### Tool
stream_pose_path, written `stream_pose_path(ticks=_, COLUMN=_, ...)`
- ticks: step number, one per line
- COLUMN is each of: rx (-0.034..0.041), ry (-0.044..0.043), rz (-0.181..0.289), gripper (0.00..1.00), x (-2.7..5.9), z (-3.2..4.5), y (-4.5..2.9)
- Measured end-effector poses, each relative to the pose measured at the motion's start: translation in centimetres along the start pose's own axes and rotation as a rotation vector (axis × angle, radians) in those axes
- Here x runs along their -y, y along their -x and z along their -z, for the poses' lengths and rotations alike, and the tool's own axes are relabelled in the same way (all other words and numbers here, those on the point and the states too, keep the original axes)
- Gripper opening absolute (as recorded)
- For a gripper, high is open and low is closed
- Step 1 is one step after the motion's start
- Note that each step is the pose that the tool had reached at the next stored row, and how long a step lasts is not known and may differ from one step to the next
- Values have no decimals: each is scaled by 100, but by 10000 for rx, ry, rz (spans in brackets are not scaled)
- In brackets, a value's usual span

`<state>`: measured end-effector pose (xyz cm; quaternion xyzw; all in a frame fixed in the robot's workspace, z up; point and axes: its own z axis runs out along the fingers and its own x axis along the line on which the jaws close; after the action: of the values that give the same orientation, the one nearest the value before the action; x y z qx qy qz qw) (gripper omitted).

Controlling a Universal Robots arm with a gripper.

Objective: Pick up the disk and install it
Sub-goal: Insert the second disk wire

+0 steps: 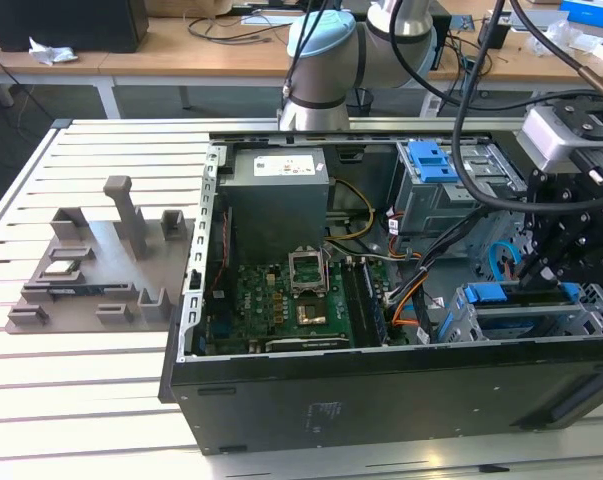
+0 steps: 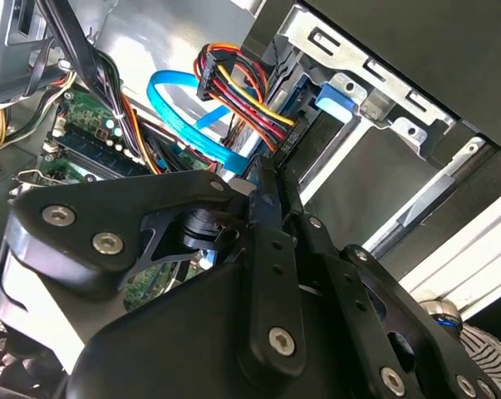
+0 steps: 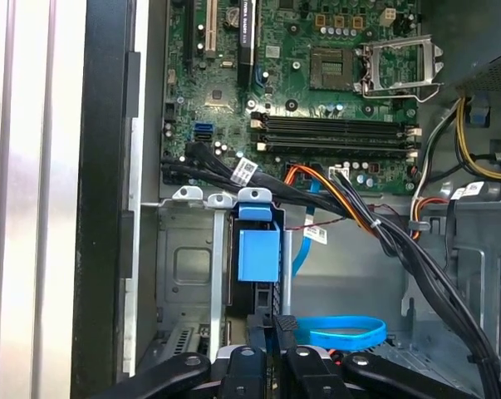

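Disk (image 3: 257,254) is right in front of my tool (image 3: 285,326). It stands on its edge in the metal bay (image 3: 184,274) at the corner of the computer case (image 1: 381,400), and its blue bracket faces me. My tool's tip is just beside it. My tool is nearly closed, most likely on something, but I cannot tell if it is pinching the disk.

A blue cable (image 3: 346,332) curls just beside my tool. Black wires (image 3: 383,233) run past the bay. Further in lies the green board (image 3: 316,91). In the exterior view, the case sits on the table (image 1: 81,400), and a grey tray (image 1: 101,265) lies on the exterior view's left.
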<state>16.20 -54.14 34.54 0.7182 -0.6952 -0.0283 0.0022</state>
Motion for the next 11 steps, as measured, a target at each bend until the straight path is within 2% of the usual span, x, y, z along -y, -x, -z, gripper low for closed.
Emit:
stream_pose_path(ticks=5, rx=-4, ry=6, rz=-1, gripper=16, x=5, z=-5, y=17)
stream_pose_path(ticks=7, rx=-4, ry=58, rz=-2, gripper=16, x=20, z=-61, y=13)
stream_pose_path(ticks=11, rx=2, ry=58, rz=-1, gripper=17, x=21, z=-68, y=13)
